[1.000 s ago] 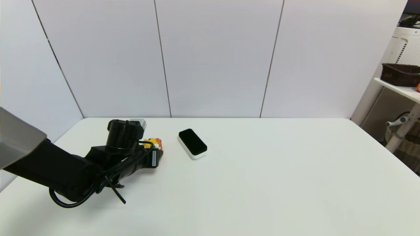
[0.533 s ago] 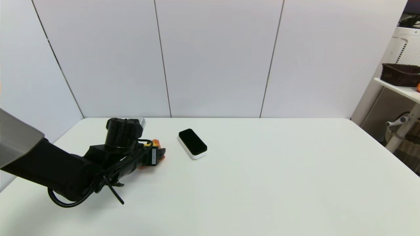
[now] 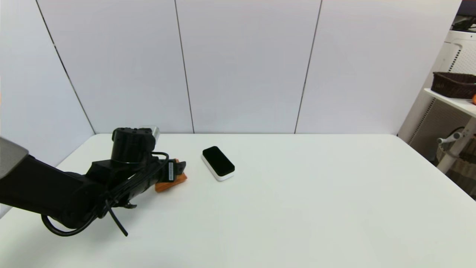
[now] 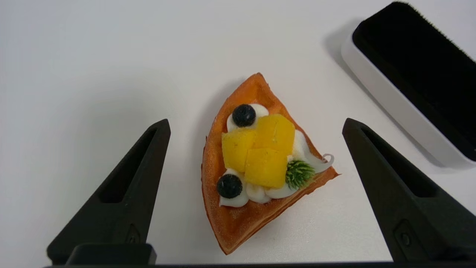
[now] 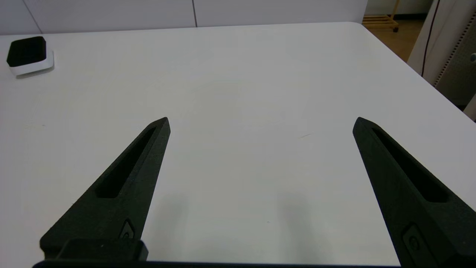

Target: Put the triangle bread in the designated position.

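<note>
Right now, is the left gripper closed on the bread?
No, the left gripper is open, its fingers apart on either side of the bread, not touching it.

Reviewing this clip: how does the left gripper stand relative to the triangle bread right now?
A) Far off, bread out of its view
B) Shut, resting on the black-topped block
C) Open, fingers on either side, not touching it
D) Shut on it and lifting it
C: in the left wrist view the left gripper is open, and the triangle bread lies on the table between its fingers with gaps on both sides.
</note>
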Controlling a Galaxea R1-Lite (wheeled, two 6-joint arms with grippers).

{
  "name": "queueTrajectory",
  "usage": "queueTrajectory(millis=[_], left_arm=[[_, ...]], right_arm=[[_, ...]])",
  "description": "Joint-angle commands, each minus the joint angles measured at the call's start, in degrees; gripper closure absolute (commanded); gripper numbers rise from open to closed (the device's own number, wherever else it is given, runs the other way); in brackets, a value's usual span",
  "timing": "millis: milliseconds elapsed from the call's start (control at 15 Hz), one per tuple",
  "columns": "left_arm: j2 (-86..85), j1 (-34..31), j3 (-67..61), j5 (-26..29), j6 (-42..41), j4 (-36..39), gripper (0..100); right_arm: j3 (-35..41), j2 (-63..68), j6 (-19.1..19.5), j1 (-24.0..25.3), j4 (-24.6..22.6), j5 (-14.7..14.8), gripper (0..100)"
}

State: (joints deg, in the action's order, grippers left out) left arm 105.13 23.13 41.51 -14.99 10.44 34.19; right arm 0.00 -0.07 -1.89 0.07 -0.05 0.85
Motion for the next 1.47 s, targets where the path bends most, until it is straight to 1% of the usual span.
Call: queueTrajectory(millis=[67,400,600,667,800,1000,1067,1133,1467], left_arm=[[-7.84,-0.01,0.85,-0.65,-1.03,-0.8,0],[-23.74,-0.19,1.73,-0.3,-4.37,-8.71,0],[-32.36,-0.98,2.44,-0.12,-10.17,-13.98,0],[-35.52,-1.24,2.35,0.76,-11.58,-15.56,0],[-42.38,-3.79,1.65,6.56,-15.8,-17.85,0],[-51.17,-9.24,0.68,20.88,-19.58,-24.09,0],[-53.36,-10.12,-0.2,22.9,-19.93,-25.23,0],[-57.41,-11.17,-2.66,24.22,-20.37,-25.67,0],[-73.23,-15.3,-13.56,24.4,-20.02,-25.41,0]], right_arm=[[0.0,0.07,0.04,0.01,-0.04,0.03,0],[0.0,0.07,0.04,0.01,-0.04,0.03,0],[0.0,0.07,0.04,0.01,0.05,0.03,0],[0.0,0.07,0.04,0.01,-0.04,0.03,0],[0.0,0.07,0.04,0.01,0.05,0.03,0],[0.0,0.07,0.04,0.01,-0.04,-0.06,0],[0.0,0.07,0.04,0.01,0.05,0.03,0],[0.0,0.07,0.04,0.01,-0.04,0.03,0],[0.0,0.07,-0.13,0.01,-0.04,0.03,0]])
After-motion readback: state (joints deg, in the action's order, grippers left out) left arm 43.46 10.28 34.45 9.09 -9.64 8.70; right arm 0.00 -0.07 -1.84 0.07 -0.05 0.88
